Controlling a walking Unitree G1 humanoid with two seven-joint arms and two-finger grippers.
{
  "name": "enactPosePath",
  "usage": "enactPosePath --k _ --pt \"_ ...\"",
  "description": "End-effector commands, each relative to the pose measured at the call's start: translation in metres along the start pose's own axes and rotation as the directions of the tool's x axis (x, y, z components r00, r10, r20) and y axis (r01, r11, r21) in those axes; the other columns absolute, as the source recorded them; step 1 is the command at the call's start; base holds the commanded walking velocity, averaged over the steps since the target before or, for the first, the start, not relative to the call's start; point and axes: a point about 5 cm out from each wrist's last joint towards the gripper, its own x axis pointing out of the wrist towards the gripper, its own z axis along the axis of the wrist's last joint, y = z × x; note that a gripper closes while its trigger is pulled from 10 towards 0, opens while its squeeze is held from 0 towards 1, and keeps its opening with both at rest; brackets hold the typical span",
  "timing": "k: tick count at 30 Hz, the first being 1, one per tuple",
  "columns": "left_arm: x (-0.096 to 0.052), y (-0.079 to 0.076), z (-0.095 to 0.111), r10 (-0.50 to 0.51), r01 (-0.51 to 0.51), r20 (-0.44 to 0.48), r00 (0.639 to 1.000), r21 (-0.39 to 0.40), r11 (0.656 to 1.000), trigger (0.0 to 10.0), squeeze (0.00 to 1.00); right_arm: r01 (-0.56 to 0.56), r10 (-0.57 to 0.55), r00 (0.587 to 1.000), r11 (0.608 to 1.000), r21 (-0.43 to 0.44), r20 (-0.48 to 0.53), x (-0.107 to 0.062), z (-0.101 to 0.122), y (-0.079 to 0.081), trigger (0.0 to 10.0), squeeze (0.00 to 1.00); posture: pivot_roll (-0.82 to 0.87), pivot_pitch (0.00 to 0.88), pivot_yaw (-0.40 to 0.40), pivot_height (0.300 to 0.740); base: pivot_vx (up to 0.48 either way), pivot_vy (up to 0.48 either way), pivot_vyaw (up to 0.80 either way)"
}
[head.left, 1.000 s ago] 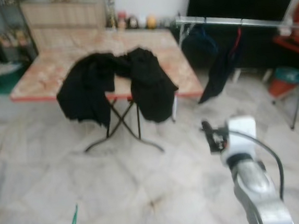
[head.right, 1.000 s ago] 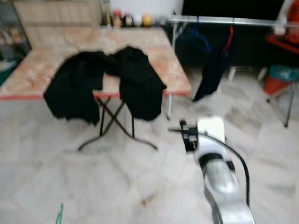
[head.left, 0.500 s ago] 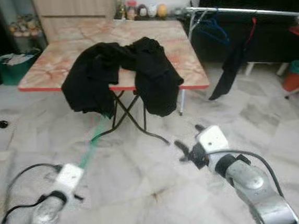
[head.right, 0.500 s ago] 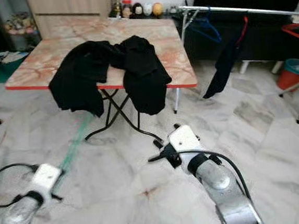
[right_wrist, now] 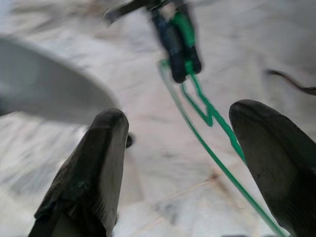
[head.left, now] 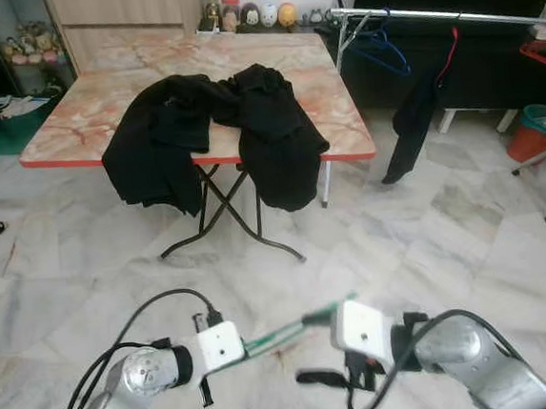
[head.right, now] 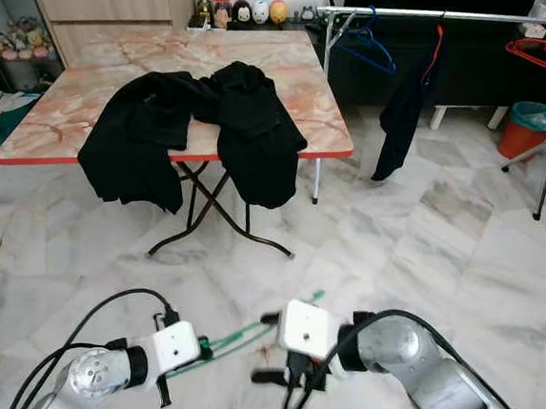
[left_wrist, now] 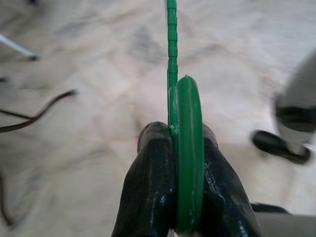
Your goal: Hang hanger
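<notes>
Hanger [left_wrist: 188, 148], green plastic, sits pinched between the two black fingers of our left tool [left_wrist: 170, 197], high over the marble floor [head.left: 427, 220] at about 6 o'clock in the head view. Its thin bar [head.left: 282, 334] runs out toward 3 o'clock, reaching our right tool [right_wrist: 190, 163]. Right tool fingers are spread wide, one either side of the green wire, not touching it as far as we can tell. Further out at 12 o'clock, a folding surface [head.left: 83, 111] with a marbled top carries two black garments [head.left: 277, 142] draped over its front edge. At 1 o'clock a clothes rail [head.left: 429, 14] holds a blue hanger [head.left: 379, 47] and a dark garment [head.left: 414, 120] on a red hanger.
</notes>
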Motion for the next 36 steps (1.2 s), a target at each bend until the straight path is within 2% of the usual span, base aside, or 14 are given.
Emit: enactPosePath --k 1,5,11,24,35,36 --pt "0.002 -0.005 0.008 -0.054 0.054 0.013 0.998 -0.009 0.999 10.0 0.00 -0.020 0.020 1.000 0.999 -0.028 0.019 -0.002 0.003 -0.005 10.0 0.00 0.11 0.000 -0.080 0.740 0.000 0.000 0.00" --pt "0.001 -0.009 0.013 -0.113 0.113 -0.005 0.994 0.011 0.994 10.0 0.00 -0.034 0.033 0.999 0.998 -0.056 -0.006 -0.005 0.001 -0.016 10.0 0.00 0.11 0.000 -0.078 0.740 0.000 0.000 0.00" --pt "-0.002 -0.005 0.028 -0.131 0.131 0.008 0.991 0.011 0.991 10.0 0.00 -0.032 0.025 0.997 0.995 -0.092 -0.079 -0.004 -0.013 -0.026 10.0 0.00 0.12 0.000 -0.081 0.740 0.000 0.000 0.00" --pt "-0.004 -0.004 0.048 -0.178 0.178 0.007 0.984 0.058 0.982 10.0 0.00 -0.045 0.041 0.998 0.997 -0.059 -0.054 0.008 -0.025 -0.029 10.0 0.00 0.13 0.000 -0.085 0.740 0.000 0.000 0.00" --pt "-0.003 -0.003 0.055 -0.179 0.178 0.012 0.984 0.073 0.981 10.0 0.00 -0.102 0.101 0.994 0.994 -0.036 -0.038 0.016 -0.028 -0.026 10.0 0.00 0.14 0.000 -0.090 0.740 0.000 0.000 0.00" --pt "-0.003 -0.004 0.055 -0.180 0.178 0.013 0.984 0.073 0.981 10.0 0.00 -0.110 0.109 0.993 0.993 -0.032 -0.035 0.016 -0.028 -0.025 8.2 0.00 0.14 0.000 -0.090 0.740 0.000 0.000 0.00"
